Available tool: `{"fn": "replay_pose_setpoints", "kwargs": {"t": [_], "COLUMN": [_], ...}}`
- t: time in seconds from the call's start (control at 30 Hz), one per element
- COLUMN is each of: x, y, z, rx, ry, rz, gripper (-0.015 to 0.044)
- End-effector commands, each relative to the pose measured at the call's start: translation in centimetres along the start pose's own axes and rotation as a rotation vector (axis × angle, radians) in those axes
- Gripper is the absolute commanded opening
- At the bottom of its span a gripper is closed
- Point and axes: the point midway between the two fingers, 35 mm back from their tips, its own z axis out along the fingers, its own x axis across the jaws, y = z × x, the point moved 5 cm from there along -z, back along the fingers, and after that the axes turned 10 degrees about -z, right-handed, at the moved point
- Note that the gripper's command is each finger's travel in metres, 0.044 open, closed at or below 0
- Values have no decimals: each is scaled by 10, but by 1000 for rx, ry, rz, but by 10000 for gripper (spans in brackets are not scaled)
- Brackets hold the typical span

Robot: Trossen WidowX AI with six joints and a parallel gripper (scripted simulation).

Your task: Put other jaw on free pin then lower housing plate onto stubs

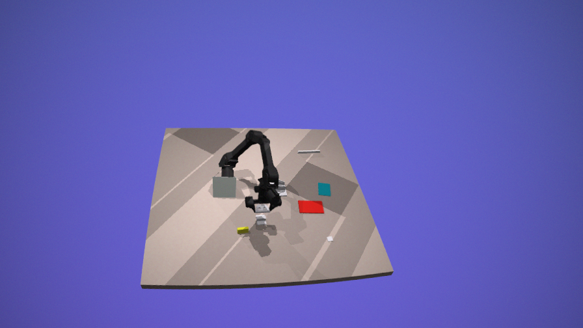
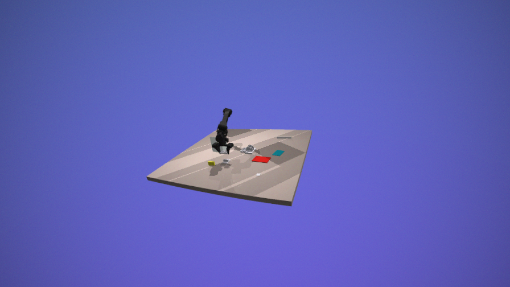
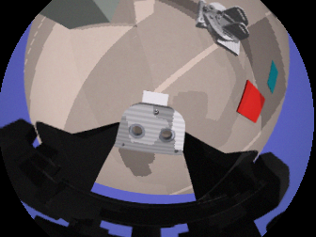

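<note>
My gripper is shut on the housing plate, a grey ribbed plate with two round holes. The fingers grip its opposite sides and hold it in the air above a small white stand, which stands on the table. The light grey base lies behind and to the right of the plate in the top view. Two dark grey jaws show on it in the wrist view. Whether their teeth mesh, and how they sit on the pins, is too small to tell.
A yellow block lies left of the stand. A red sheet and a teal sheet lie right of the base. A white square and a pale bar lie farther off.
</note>
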Motion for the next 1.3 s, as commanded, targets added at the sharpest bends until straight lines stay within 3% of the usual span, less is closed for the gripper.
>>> {"fn": "replay_pose_setpoints", "kwargs": {"t": [0.0, 1.27], "x": [-2, -84], "y": [0, 94], "z": [-3, -17], "rx": [7, 30], "ry": [1, -9], "rz": [8, 749], "gripper": [351, 351]}}
